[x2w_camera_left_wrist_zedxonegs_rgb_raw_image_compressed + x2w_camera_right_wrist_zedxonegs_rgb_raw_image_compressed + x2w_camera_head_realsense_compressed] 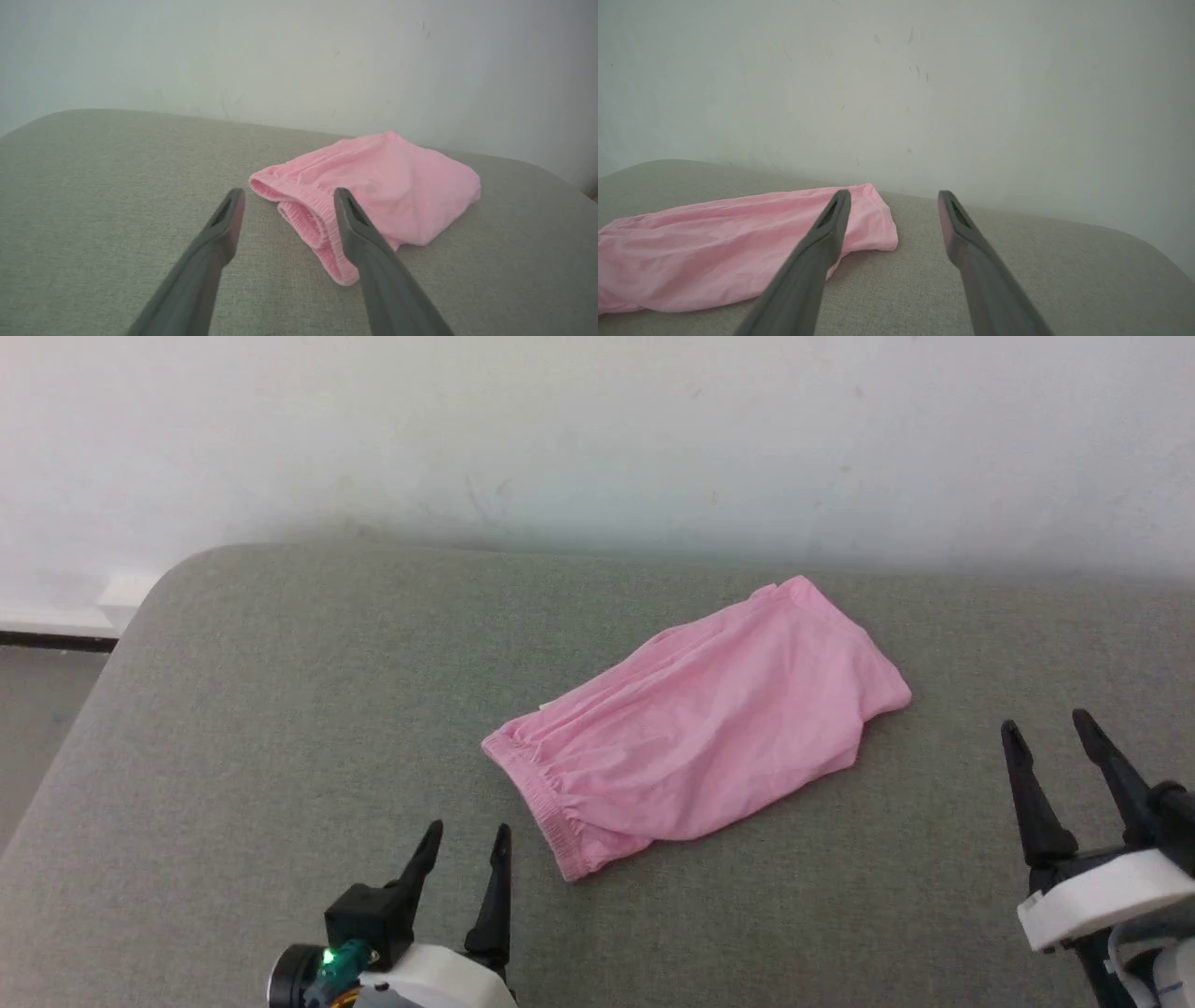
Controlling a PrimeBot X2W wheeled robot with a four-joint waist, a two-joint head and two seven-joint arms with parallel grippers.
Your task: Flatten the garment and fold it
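The garment (709, 719), light pink shorts, lies folded lengthwise and slanted on the grey cushion, its gathered waistband toward my left gripper and its leg ends toward the wall. My left gripper (467, 845) stands open just short of the waistband, touching nothing. In the left wrist view the garment (387, 182) sits right beyond the open left gripper (287, 198). My right gripper (1046, 733) is open to the right of the leg ends, apart from the cloth. The right wrist view shows the garment (714, 252) at the left, beyond the open right gripper (894, 198).
The grey cushion (280, 709) ends against a white wall (597, 429) at the back. Its rounded left edge drops to the floor (37, 709). Bare cushion surrounds the shorts on all sides.
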